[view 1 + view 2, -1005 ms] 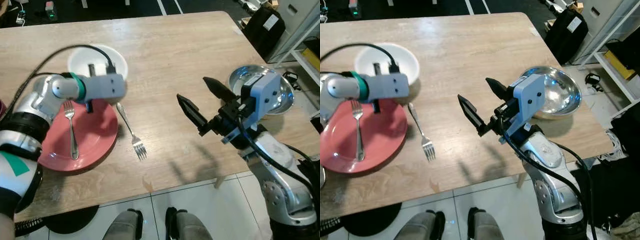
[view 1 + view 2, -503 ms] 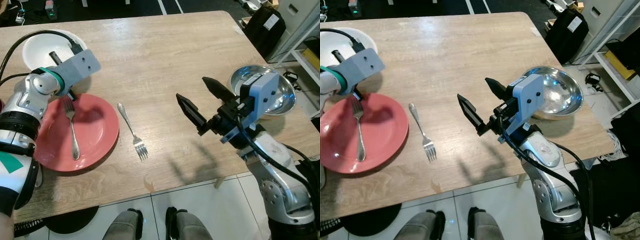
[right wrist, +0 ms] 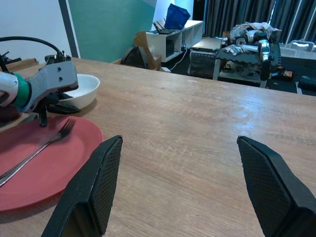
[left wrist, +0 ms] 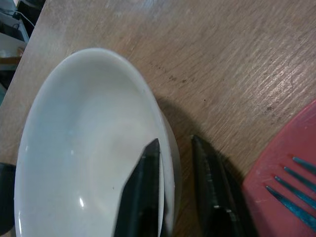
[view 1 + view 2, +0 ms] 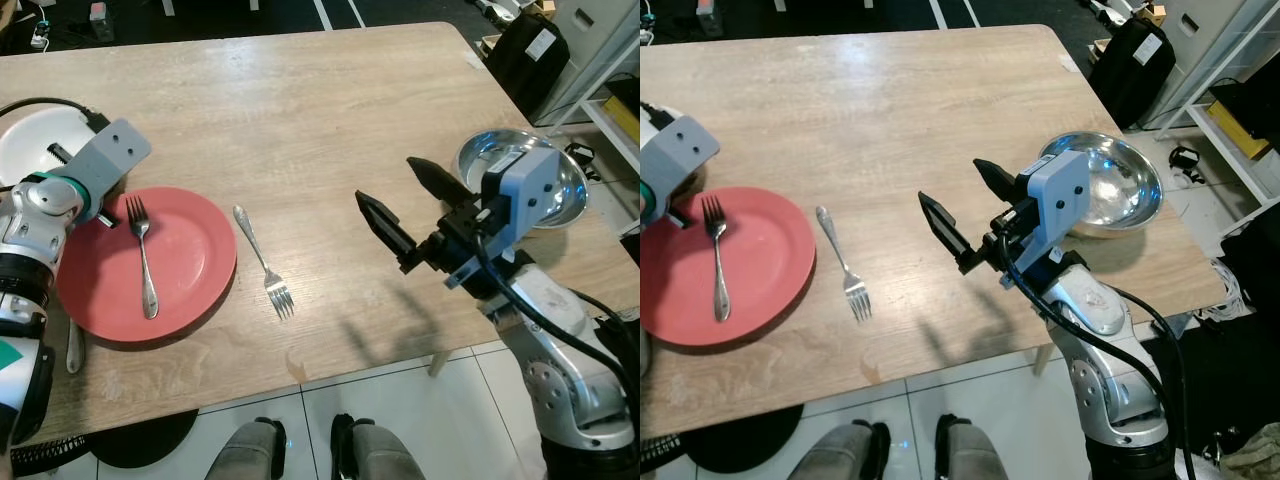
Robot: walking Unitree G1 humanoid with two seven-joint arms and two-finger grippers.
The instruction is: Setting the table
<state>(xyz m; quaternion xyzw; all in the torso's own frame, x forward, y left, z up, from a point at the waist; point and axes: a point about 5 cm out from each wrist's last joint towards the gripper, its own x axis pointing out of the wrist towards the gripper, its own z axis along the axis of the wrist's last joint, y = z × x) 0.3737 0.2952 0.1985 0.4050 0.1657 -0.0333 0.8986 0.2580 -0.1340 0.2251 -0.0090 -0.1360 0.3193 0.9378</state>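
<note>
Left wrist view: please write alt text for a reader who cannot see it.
The left gripper straddles the rim of a white bowl, one black finger inside and one outside, on a wooden table. A red plate with fork tines shows at the corner.

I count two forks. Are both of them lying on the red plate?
No, one fork lies on the red plate, and the other fork lies on the bare table beside it.

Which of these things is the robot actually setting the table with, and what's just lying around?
Part of the job:
white bowl, its rim between the left tool's open fingers
red plate with a fork on it
second fork on the table
steel bowl

Just lying about:
black bag on the floor
</note>
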